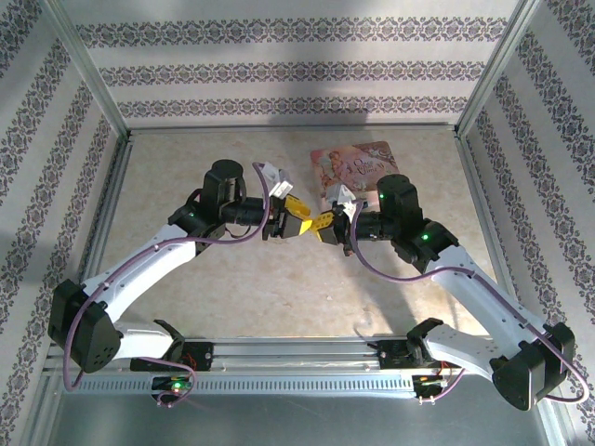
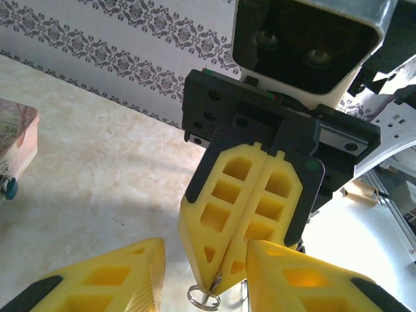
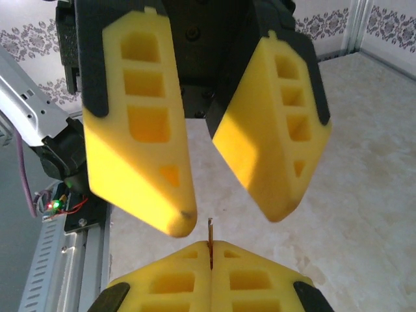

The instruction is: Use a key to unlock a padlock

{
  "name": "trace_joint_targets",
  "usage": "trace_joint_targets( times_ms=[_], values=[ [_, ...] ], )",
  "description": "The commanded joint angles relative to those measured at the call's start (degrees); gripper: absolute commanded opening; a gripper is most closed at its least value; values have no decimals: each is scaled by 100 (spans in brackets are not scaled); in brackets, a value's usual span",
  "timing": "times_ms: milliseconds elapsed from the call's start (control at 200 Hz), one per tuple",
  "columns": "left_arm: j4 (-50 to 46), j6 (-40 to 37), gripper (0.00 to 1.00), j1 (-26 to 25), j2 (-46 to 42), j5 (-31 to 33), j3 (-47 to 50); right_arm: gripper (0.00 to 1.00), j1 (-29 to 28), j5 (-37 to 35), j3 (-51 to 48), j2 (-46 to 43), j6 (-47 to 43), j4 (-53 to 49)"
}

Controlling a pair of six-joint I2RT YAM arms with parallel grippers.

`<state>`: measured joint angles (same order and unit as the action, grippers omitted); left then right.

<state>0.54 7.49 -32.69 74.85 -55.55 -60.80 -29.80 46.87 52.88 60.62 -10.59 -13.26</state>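
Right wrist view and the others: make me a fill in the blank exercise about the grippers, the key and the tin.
1. The right gripper is ___ on the key.
2. The left gripper faces it with its jaws ___, holding nothing.
3. In the left wrist view, a small metal ___ shows at the key's end.
4. In the top view, the tin beyond the grippers is ___ in colour.
Missing words: shut; open; ring; pink.

Two tools: left tool (image 3: pixel 231 218), right tool (image 2: pixel 212 274); one key (image 3: pixel 210 235); one pink tin (image 1: pixel 358 167).
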Motion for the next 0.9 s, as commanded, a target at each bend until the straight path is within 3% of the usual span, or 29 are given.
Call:
trace_joint_targets(
  times_ms=[0,100,510,565,770,895],
  values=[
    [-96,-202,35,-106,12,-167,-177,2,-61,-52,122,12,94,293],
    [-116,-225,32,-124,17,-167,-157,2,-61,-90,57,-6,216,499],
    [82,-248,0,-133,-109,-56,-44,6,-44,-38,-5,-12,349,669],
    [222,-209,0,-133,-167,4,33,8,-31,-5,-15,-30,381,678],
    [625,-84,0,-133,-348,161,225,33,130,0,-196,-208,760,863],
    [555,-148,0,-133,-388,277,208,43,176,-90,-410,-421,1058,1063]
  ],
)
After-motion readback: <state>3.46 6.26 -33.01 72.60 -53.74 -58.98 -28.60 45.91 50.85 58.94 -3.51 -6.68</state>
